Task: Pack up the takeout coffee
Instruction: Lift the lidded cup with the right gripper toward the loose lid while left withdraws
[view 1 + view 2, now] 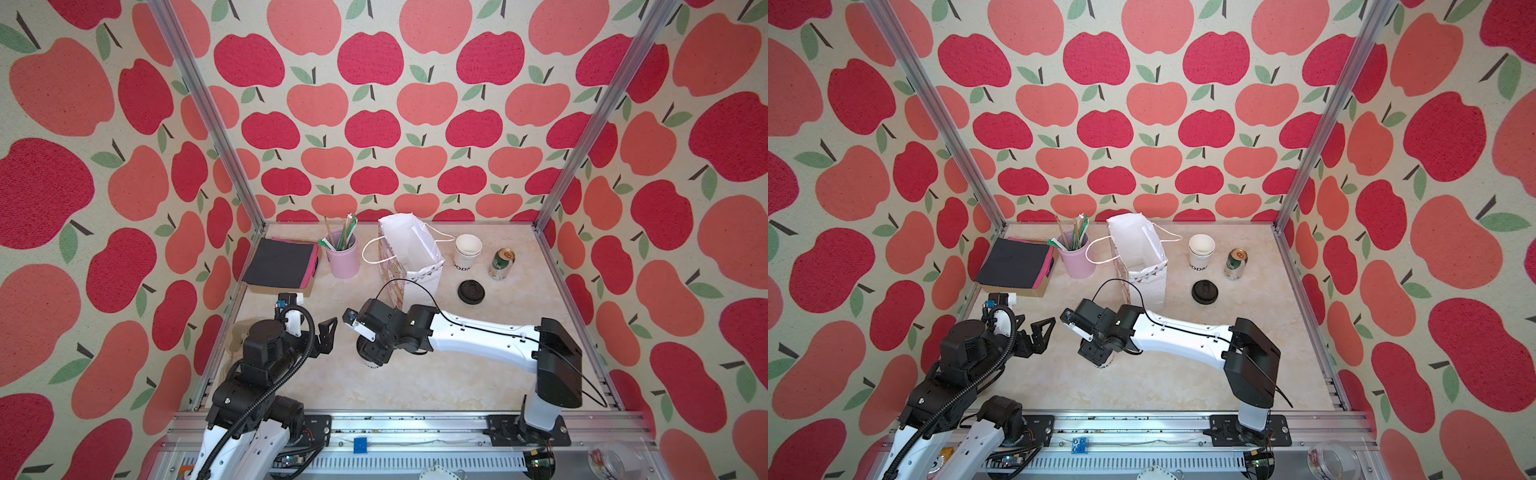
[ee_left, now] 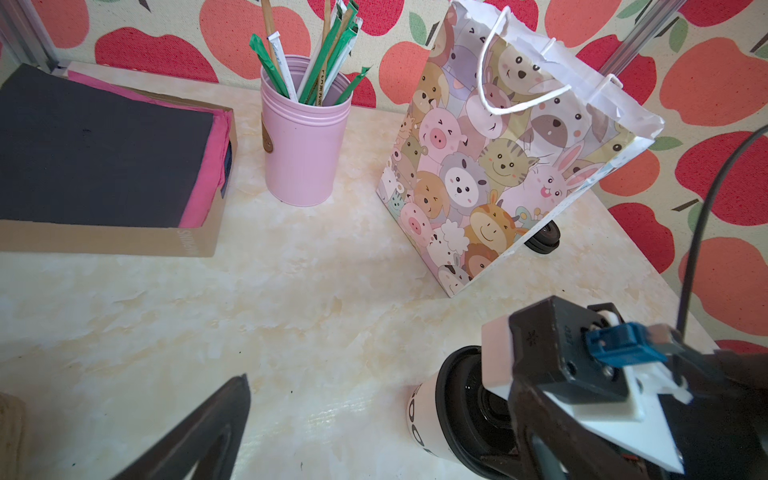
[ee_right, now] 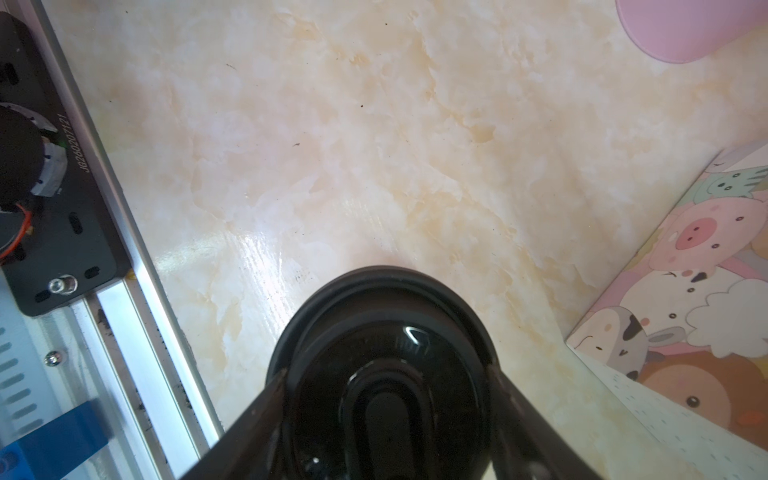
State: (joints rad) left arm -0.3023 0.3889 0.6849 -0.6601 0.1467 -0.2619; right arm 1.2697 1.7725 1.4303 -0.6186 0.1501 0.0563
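Right gripper (image 3: 389, 372) straddles the black-lidded, dark-lettered white takeout coffee (image 2: 422, 415), grip unclear; left gripper (image 1: 326, 338) gapes wide.

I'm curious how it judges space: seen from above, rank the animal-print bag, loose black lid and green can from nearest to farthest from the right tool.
From the right tool, in a top view:
1. Animal-print bag, just behind it, mid-table.
2. Loose black lid, farther right.
3. Green can, far right, toward the back.
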